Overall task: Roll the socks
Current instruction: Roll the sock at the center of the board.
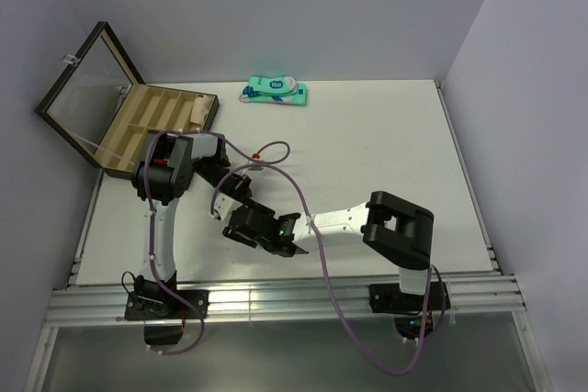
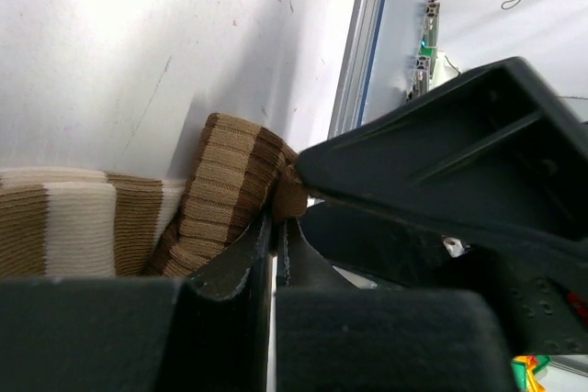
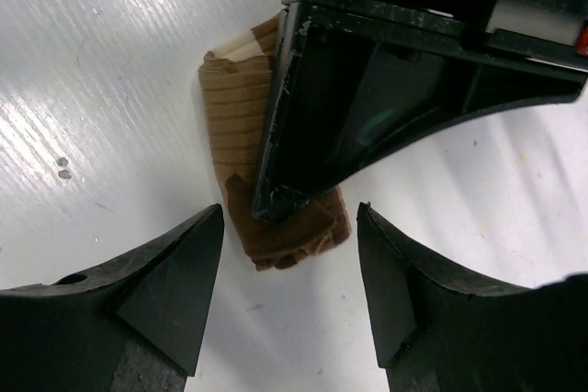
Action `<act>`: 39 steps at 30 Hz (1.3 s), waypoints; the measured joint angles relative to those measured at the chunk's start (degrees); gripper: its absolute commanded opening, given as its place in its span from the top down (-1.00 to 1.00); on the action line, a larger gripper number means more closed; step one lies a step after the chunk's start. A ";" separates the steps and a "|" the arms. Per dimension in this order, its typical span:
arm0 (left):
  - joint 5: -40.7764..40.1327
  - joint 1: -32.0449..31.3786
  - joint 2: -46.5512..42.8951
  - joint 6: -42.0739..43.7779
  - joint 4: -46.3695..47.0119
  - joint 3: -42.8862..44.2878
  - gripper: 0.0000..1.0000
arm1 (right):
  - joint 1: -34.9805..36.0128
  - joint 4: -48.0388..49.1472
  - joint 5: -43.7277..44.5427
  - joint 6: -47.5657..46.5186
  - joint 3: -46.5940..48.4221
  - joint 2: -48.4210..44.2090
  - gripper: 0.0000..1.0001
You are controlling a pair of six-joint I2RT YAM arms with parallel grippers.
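The brown ribbed fabric sock with wide tan bands (image 2: 230, 181) lies on the white counter (image 3: 92, 61), towards the near side and left of centre, where the two arms meet; from the overhead camera it is hidden beneath them. One end is folded into a thick bundle; in the left wrist view the rest lies flat to the left, showing a cream band. The left jaws are closed tight, their fingertips (image 2: 260, 243) pinching the edge of the bundle with only fabric between them; in the right wrist view their black body covers the bundle's right side. The right jaws stand wide apart and hold nothing; their two black fingers (image 3: 179, 282) flank the lower end of the sock in that view, close beside it; whether they touch it cannot be told. At the far left of the counter stands an open tan wooden compartment case with a glass lid (image 1: 156, 121); at the far edge, near the centre, lies a flat teal-and-white package (image 1: 274, 91).
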 measured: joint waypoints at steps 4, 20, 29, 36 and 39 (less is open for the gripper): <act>0.00 -0.02 0.00 0.02 -0.07 -0.37 0.99 | -0.02 0.83 -0.50 0.00 0.04 2.19 -0.34; 0.79 0.35 -0.37 0.48 -0.42 -0.46 0.89 | -0.87 2.62 0.24 0.33 0.26 4.55 0.71; 0.52 0.72 -2.34 0.26 -0.15 0.31 0.32 | -0.94 3.48 1.64 0.55 -0.63 3.89 0.94; -0.52 0.76 -4.96 -2.84 2.27 2.25 0.27 | -1.49 2.84 4.28 0.17 -2.97 2.03 0.98; -1.44 1.86 -5.81 -5.64 4.63 2.40 0.28 | -1.51 2.62 5.05 0.04 -3.67 1.55 0.99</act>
